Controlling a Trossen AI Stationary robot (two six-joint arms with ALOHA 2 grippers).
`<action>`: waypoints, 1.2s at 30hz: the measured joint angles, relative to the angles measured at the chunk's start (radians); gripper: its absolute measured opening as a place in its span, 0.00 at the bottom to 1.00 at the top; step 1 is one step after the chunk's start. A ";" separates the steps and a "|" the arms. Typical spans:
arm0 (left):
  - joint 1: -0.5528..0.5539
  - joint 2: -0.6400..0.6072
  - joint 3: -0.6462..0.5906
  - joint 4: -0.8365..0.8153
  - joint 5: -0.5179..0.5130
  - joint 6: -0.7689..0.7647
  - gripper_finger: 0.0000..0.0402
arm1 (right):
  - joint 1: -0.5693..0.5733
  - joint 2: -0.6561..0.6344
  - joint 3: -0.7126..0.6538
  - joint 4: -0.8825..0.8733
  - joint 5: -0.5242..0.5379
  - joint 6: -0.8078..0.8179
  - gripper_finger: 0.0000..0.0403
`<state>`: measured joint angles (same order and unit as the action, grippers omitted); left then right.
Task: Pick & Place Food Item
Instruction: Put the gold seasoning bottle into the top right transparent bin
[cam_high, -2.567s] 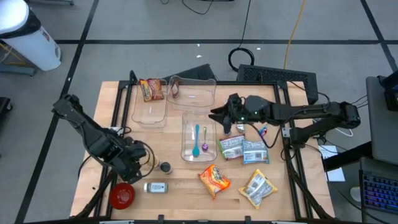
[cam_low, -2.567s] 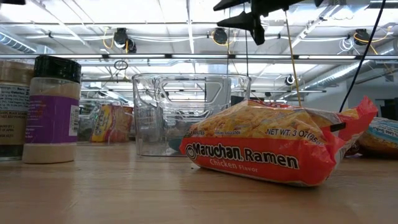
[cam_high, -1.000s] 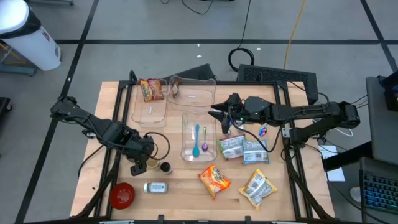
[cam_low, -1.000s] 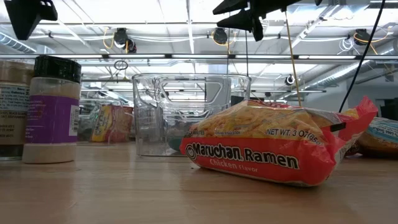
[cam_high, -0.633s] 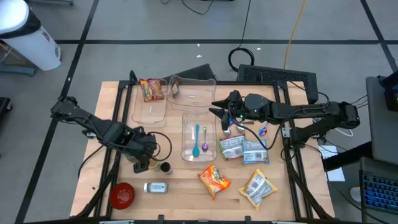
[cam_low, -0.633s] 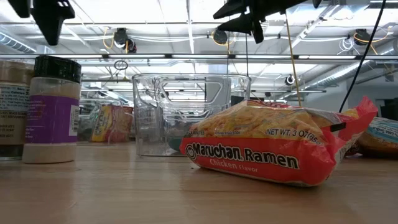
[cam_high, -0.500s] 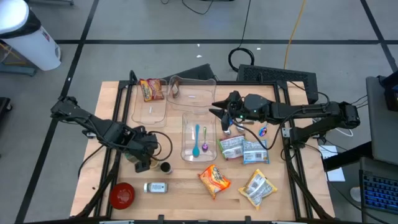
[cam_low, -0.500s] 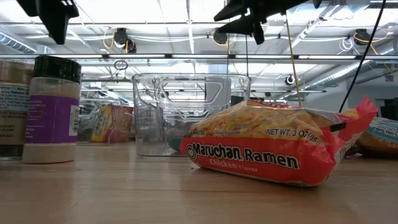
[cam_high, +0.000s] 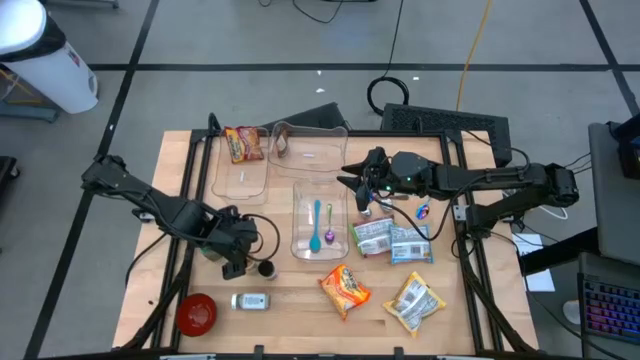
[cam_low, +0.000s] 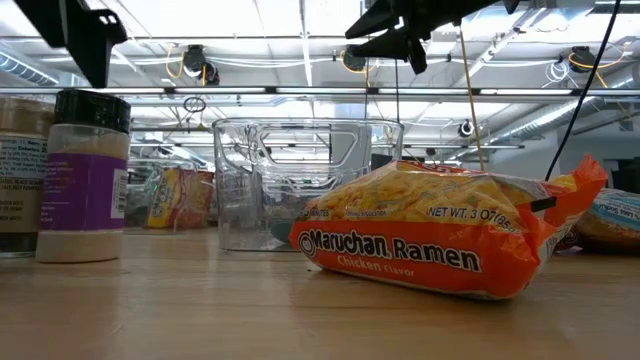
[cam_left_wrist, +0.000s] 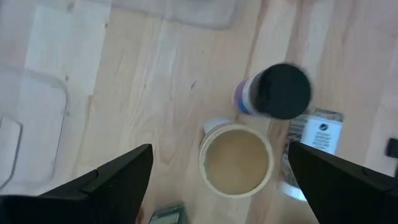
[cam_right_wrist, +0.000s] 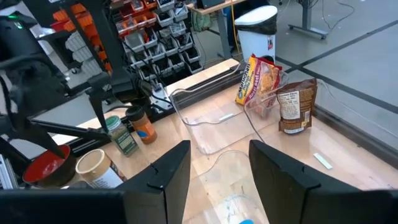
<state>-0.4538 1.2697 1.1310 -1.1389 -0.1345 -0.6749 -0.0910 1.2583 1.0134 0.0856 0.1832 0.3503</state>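
My left gripper (cam_high: 236, 264) (cam_left_wrist: 220, 149) hangs open, pointing down, above a jar with a tan lid at the table's near left. Its fingers stand well apart on either side of the jar and above it. A black-lidded spice jar (cam_left_wrist: 277, 92) (cam_low: 85, 180) stands upright beside the tan-lidded jar. An orange ramen packet (cam_high: 344, 287) (cam_low: 450, 235) lies flat near the front edge. My right gripper (cam_high: 348, 180) (cam_right_wrist: 219, 149) hovers open, high over the table's middle, with nothing between its fingers.
A clear tub (cam_high: 320, 220) holds spoons at the centre. Two clear bins (cam_high: 300, 150) at the back hold a ramen bag (cam_high: 244, 144) and a brown bag. More food packets (cam_high: 392, 240) lie at the right. A red bowl (cam_high: 196, 312) and a toppled jar (cam_high: 250, 300) sit at the near left.
My left gripper has moved a little toward the table's right and down, tipping steeper over the tan-lidded jar and the spice jar. Nothing on the table has shifted.
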 joint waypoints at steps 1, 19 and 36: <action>0.000 0.000 -0.007 0.000 0.001 -0.012 0.96 | 0.000 0.000 0.000 0.000 0.000 0.000 0.38; -0.047 0.078 -0.042 0.053 0.039 0.016 0.95 | 0.000 0.000 0.000 0.000 0.000 0.000 0.38; -0.046 0.199 -0.042 0.050 0.056 0.038 0.94 | 0.000 0.000 0.000 0.000 0.000 0.003 0.38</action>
<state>-0.4995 1.4689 1.0885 -1.0893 -0.0780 -0.6369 -0.0906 1.2583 1.0134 0.0858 0.1828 0.3538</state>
